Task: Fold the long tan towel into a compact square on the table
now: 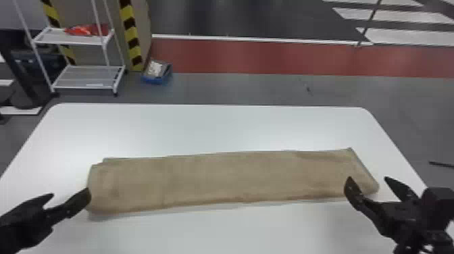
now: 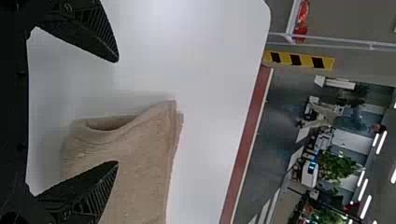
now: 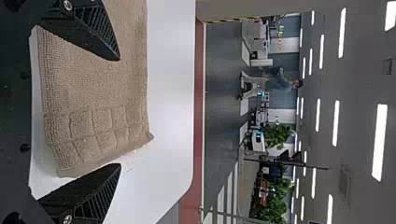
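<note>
The tan towel [image 1: 229,179] lies as a long flat strip across the white table, its layers showing at the left end. At that end my left gripper [image 1: 71,196] stands open, one finger over the towel's edge; in the left wrist view the gripper [image 2: 116,112] has the folded end of the towel [image 2: 144,154] beyond and partly behind one finger. My right gripper [image 1: 370,180] is open at the right end, its fingers on either side of the corner. In the right wrist view the gripper [image 3: 120,112] spans the towel's end [image 3: 93,126], which has a checked woven band.
The white table [image 1: 216,128] has bare surface behind and in front of the towel. Beyond its far edge stand a white wire shelf [image 1: 89,77] and a small blue box [image 1: 157,72] on the floor.
</note>
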`<state>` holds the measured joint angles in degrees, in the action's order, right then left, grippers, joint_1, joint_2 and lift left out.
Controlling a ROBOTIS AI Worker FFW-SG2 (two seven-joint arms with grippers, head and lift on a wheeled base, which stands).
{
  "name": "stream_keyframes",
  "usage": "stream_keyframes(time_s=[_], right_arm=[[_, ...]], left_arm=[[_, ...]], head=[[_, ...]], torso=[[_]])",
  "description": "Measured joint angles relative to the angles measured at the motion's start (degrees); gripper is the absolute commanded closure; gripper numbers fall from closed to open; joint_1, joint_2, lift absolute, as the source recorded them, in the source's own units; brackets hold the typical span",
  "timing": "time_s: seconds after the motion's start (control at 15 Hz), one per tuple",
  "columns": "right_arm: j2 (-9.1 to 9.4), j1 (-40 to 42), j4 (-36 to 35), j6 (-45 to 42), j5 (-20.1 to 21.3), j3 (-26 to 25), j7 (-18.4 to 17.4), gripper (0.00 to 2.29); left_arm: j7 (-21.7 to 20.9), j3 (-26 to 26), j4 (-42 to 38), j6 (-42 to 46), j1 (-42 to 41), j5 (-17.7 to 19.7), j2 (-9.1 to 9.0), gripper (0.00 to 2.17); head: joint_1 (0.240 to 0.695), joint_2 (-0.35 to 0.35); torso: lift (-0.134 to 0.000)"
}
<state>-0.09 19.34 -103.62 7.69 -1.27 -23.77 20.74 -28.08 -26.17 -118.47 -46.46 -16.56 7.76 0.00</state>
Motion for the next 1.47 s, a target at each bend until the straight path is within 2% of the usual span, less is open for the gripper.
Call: stream_keyframes(time_s=[0.13, 0.27, 0.47, 0.67, 0.8, 1.0, 1.07, 1.13, 1.2, 1.27, 1.33, 1.47], right_arm=[[0.0, -0.1, 0.0, 0.1, 0.2, 0.3, 0.0, 0.07], [0.0, -0.5, 0.2, 0.2, 0.4, 0.4, 0.0, 0.07], [0.0, -2.2, 1.4, 0.5, 0.7, 1.4, 0.0, 0.07], [0.0, -3.3, 2.6, 0.5, 1.1, 2.1, 0.0, 0.07], [0.0, -3.6, 3.0, 0.5, 1.1, 2.4, 0.0, 0.07], [0.0, -4.5, 4.0, 0.5, 1.7, 3.2, 0.0, 0.07], [0.0, -4.8, 4.3, 0.5, 1.8, 3.4, 0.0, 0.07], [0.0, -5.0, 4.6, 0.7, 1.8, 3.6, 0.0, 0.07], [0.0, -5.1, 4.7, 0.8, 1.8, 3.6, 0.0, 0.07], [0.0, -5.2, 4.7, 0.8, 1.8, 3.6, 0.0, 0.07], [0.0, -5.2, 4.8, 0.9, 1.7, 3.6, 0.0, 0.07], [0.0, -5.2, 5.0, 0.9, 1.6, 3.6, 0.0, 0.07]], left_arm=[[-3.4, -1.2, 1.2, -2.1, 4.7, -1.9, 0.0, 0.04], [-7.6, -1.5, 4.5, -8.8, 9.8, -4.3, 0.14, 0.07], [-12.9, -1.7, 11.2, -14.1, 14.4, -8.0, 2.48, 0.08], [-15.7, -1.8, 14.3, -15.0, 16.1, -8.6, 4.75, 0.09], [-19.4, -1.8, 15.6, -19.0, 17.6, -8.7, 5.25, 0.15], [-21.0, -1.5, 16.1, -22.6, 18.3, -8.7, 5.28, 0.28], [-22.0, -1.4, 16.1, -23.2, 18.3, -8.7, 5.26, 0.52], [-23.3, -1.2, 16.1, -23.5, 18.3, -9.0, 5.16, 0.88], [-24.1, -0.8, 16.1, -23.6, 18.3, -9.5, 5.03, 1.28], [-24.5, -0.3, 16.1, -23.6, 18.2, -10.0, 4.92, 1.84], [-24.8, 0.3, 16.1, -23.5, 18.2, -10.3, 4.83, 2.15], [-24.9, 1.3, 16.1, -23.5, 18.1, -10.9, 4.66, 2.15]], head=[[0.695, -0.044], [0.695, -0.053], [0.695, -0.043], [0.695, -0.025], [0.695, -0.035], [0.695, -0.043], [0.695, -0.043], [0.695, -0.049], [0.695, -0.053], [0.695, -0.058], [0.695, -0.062], [0.695, -0.074]], torso=[[-0.113], [-0.113], [-0.113], [-0.113], [-0.113], [-0.113], [-0.113], [-0.113], [-0.113], [-0.113], [-0.113], [-0.113]])
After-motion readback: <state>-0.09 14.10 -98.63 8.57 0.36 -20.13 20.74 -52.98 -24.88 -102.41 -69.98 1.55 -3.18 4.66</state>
